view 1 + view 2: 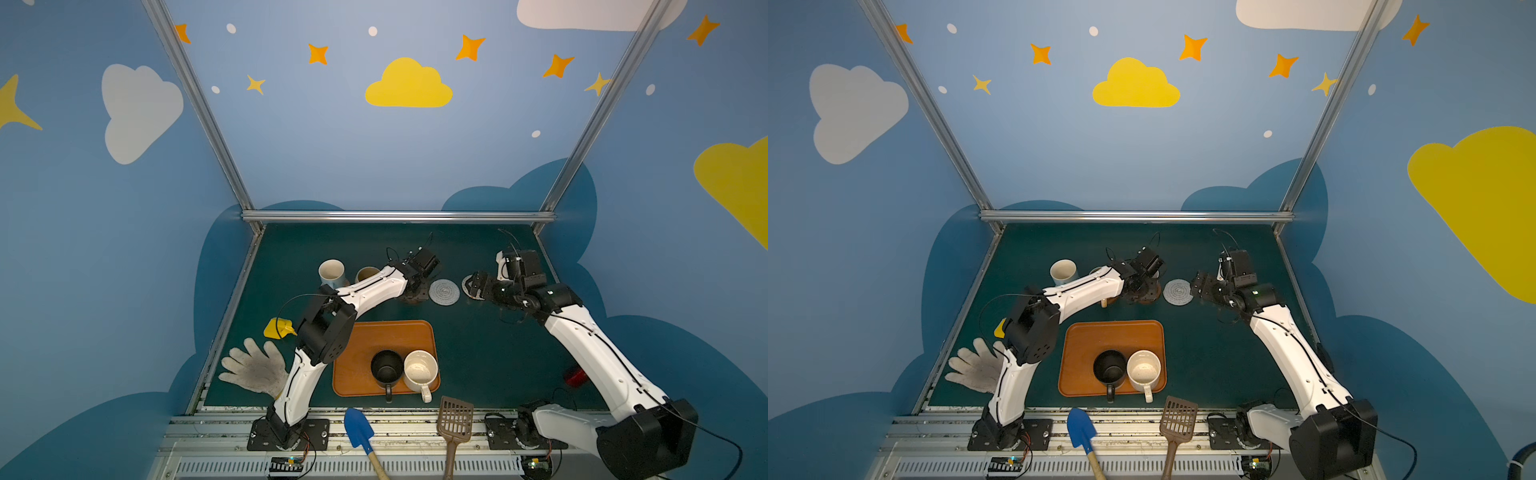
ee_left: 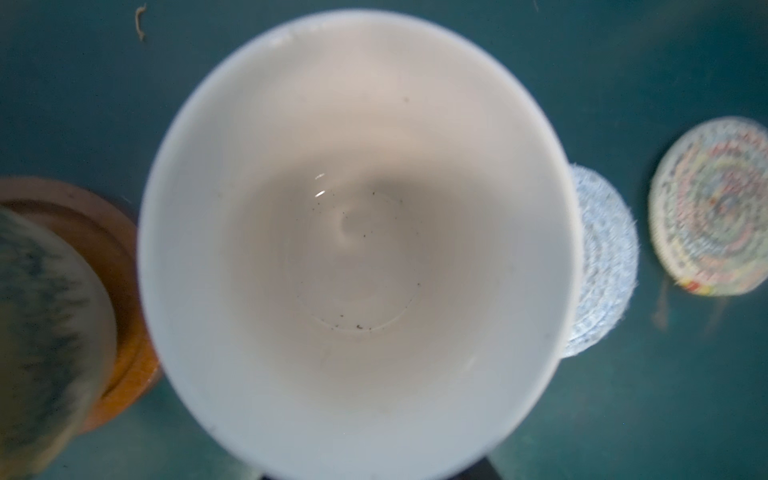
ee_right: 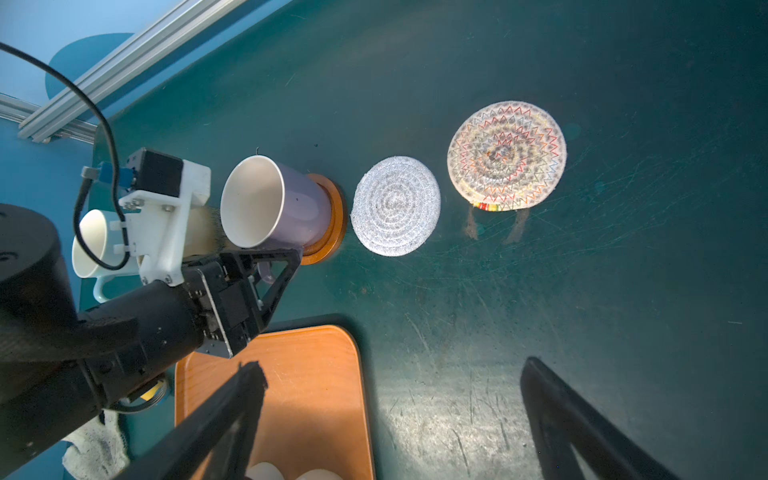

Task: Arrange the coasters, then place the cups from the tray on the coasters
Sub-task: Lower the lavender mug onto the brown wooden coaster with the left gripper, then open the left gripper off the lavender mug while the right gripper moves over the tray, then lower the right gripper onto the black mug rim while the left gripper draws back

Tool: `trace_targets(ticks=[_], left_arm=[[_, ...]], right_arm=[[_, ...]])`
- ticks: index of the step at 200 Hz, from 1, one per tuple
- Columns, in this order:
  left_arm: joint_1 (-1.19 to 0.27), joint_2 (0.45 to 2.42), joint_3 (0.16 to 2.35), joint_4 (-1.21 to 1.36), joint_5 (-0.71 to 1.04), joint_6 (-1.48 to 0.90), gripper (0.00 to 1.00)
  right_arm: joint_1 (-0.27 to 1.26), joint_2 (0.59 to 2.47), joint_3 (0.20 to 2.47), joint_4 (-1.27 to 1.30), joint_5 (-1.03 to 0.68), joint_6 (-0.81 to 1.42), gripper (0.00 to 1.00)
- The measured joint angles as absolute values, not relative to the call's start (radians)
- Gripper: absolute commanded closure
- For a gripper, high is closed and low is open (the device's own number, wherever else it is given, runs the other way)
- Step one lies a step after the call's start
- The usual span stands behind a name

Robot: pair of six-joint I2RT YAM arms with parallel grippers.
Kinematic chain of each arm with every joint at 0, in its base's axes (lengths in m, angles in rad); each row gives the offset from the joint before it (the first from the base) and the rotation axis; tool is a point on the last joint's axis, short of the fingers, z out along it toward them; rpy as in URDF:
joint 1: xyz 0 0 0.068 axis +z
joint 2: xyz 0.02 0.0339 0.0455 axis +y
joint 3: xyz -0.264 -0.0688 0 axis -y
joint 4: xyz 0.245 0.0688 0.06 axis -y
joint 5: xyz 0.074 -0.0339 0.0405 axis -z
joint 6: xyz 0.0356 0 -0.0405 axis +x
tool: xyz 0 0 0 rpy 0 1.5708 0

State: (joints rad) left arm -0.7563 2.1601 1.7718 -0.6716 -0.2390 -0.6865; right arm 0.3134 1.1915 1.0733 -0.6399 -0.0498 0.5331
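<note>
Lavender cup [image 3: 297, 210]: on wooden coaster [image 3: 334, 232]; likely the release step.
Left claw [image 3: 274, 262]: at the handle, grip unclear.
Right claw [image 3: 390, 363]: spread.
Next: fetch black cup [image 1: 386, 368].

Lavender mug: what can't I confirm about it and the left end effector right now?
- Both top views: the left arm's wrist covers most of the lavender mug.
- Left wrist view: the blurred mug fills the frame; no fingers show.
- Right wrist view: the left end effector overlaps the handle; whether it grips is unclear.
- Tan mug: largely behind the left arm.
</note>
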Motion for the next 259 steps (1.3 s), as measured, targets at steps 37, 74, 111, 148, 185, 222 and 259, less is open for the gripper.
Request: trace_targets(ticks=[37,74,111,148,185,222,259], left_arm=[[-0.767,2.128,1.769,-0.681,-0.273,-0.678,0.13],[-0.771,2.005,1.744,-0.689,-0.293,-0.677,0.11],[-0.766,1.857,1.704,-0.679,-0.286,-0.658,0.07],[-0.754,1.686,1.552,-0.604,-0.280,-0.616,0.00],[-0.706,1.585,1.496,-0.596,-0.253,-0.569,0.00],[-0.621,1.459,1.393,-0.617,-0.199,-0.554,0.01],[-0.584,1.355,1.327,-0.656,-0.179,-0.546,0.01]], right_arm=[[0.312,1.192,1.073,-0.641,-0.097,0.495,0.03],[0.361,1.188,1.073,-0.673,-0.130,0.473,0.06],[0.554,1.169,1.076,-0.734,-0.130,0.491,0.14],[0.819,1.170,1.104,-0.778,-0.080,0.535,0.20],[1.090,1.189,1.136,-0.782,0.012,0.545,0.17],[1.242,1.311,1.171,-0.783,0.046,0.518,0.19],[1.374,1.395,1.176,-0.783,0.076,0.525,0.16]])
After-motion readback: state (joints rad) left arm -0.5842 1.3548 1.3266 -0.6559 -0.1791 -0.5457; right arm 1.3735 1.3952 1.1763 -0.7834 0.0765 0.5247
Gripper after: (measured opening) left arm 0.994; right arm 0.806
